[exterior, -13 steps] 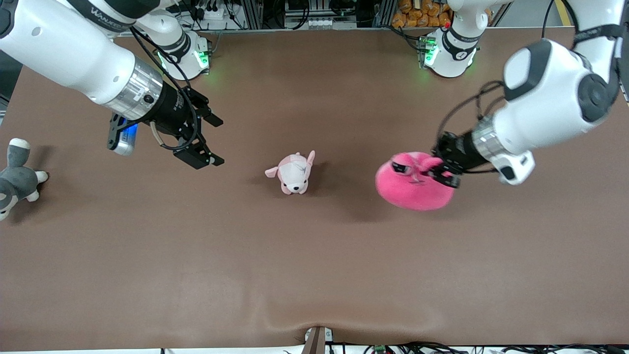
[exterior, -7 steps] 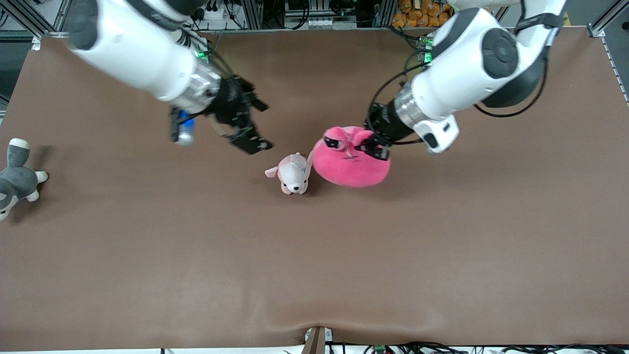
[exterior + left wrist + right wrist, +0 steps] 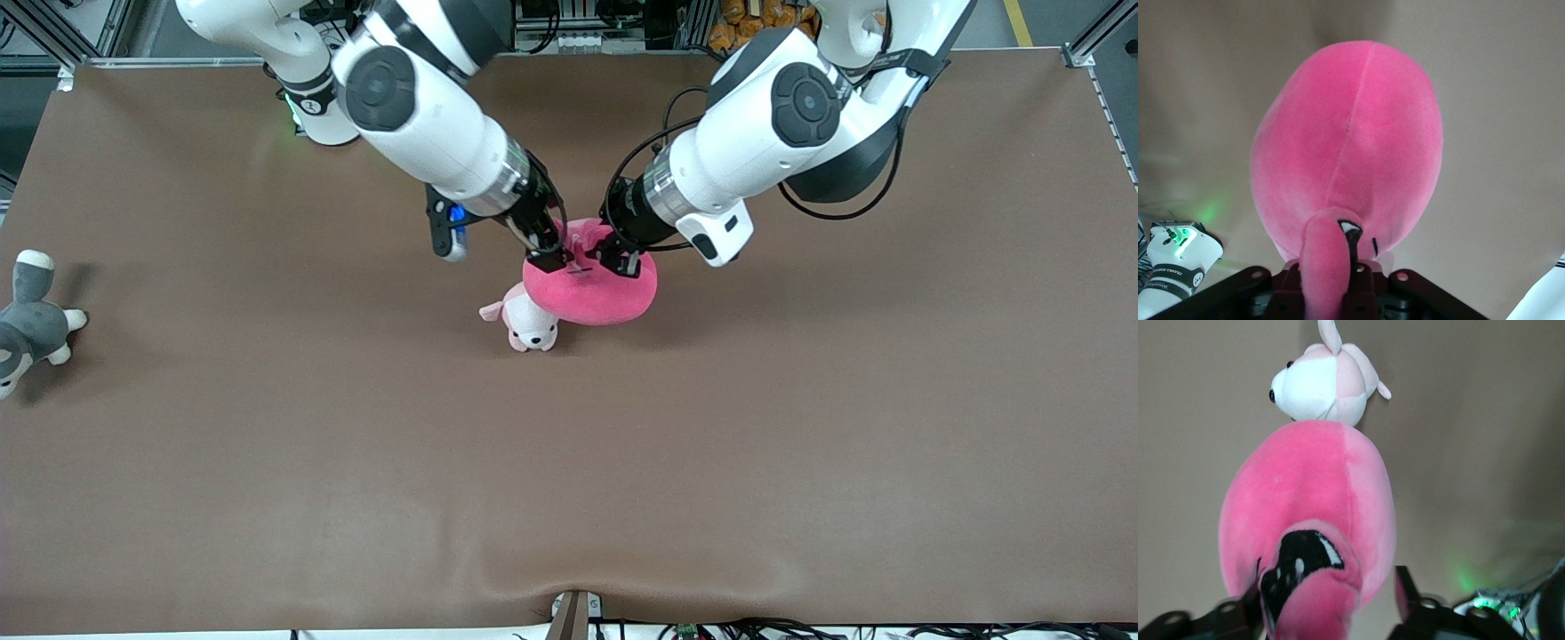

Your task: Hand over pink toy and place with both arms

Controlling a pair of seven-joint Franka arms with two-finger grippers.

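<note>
From the front camera you see the pink toy (image 3: 590, 292) hanging over the puppy plush (image 3: 524, 325), left gripper (image 3: 615, 259) pinching an eye stalk at its 1 o'clock, right gripper (image 3: 553, 256) at 11. Your left wrist view confirms that pinch. Your right wrist view shows the other stalk between its fingers; you cannot tell whether they grip it.

Bystander toys on the brown table (image 3: 267, 462)

A small pink-and-white puppy (image 3: 528, 324) is seen mid-table; a grey-and-white husky (image 3: 27, 324) lies at the right arm's end.
</note>
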